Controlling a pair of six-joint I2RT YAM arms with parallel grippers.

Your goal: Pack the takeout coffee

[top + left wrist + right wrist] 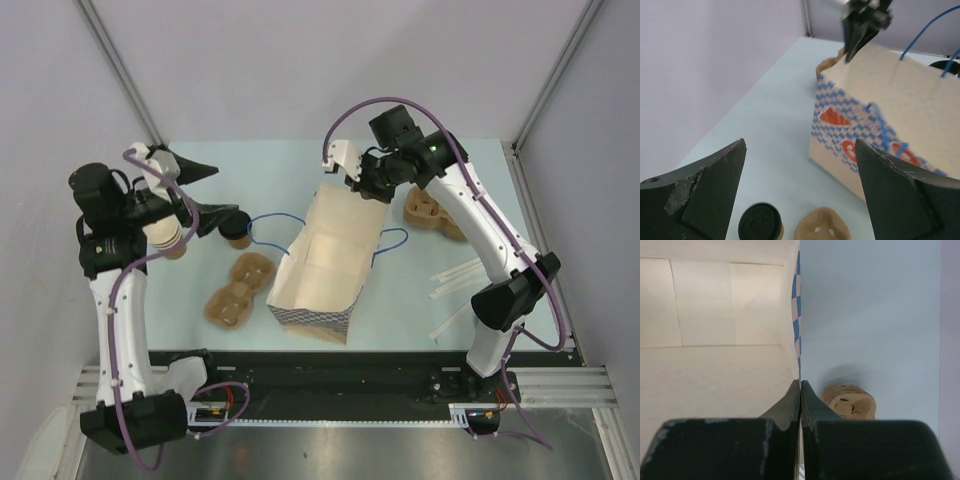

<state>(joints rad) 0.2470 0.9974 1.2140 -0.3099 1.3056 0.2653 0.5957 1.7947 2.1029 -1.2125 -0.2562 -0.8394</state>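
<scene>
Nearest the left wrist lens, the left end effector (pixel 800 145) is spread wide, with nothing between its fingers (pixel 705 185). The takeout coffee (pixel 760 223) stands upright on the bench (pixel 765 120), black lid up and long axis vertical. In that wrist view it sits low at 7 o'clock, under the open span and closer to the left-hand finger, with no contact visible. In the overhead view it lies at 6 o'clock from the end effector's midpoint, just beside the lower fingertip; whether they touch cannot be told from there. The paper bag (pixel 325 262) is at 3 o'clock from the cup, near but apart, its pale interior open to the overhead camera. The right end effector (pixel 800 385) is closed on the bag's far rim, pinching one wall. The left arm is judged much the nearer to the cup, and the right is occupied with the bag. The coming move is judged to be a descent, a side grasp across the cup's body below the lid, then a carry toward 3 o'clock. A pulp carrier (pixel 240 290) lies at 6 o'clock from the cup and a stack of lidless cups (pixel 168 238) at 9 o'clock.
</scene>
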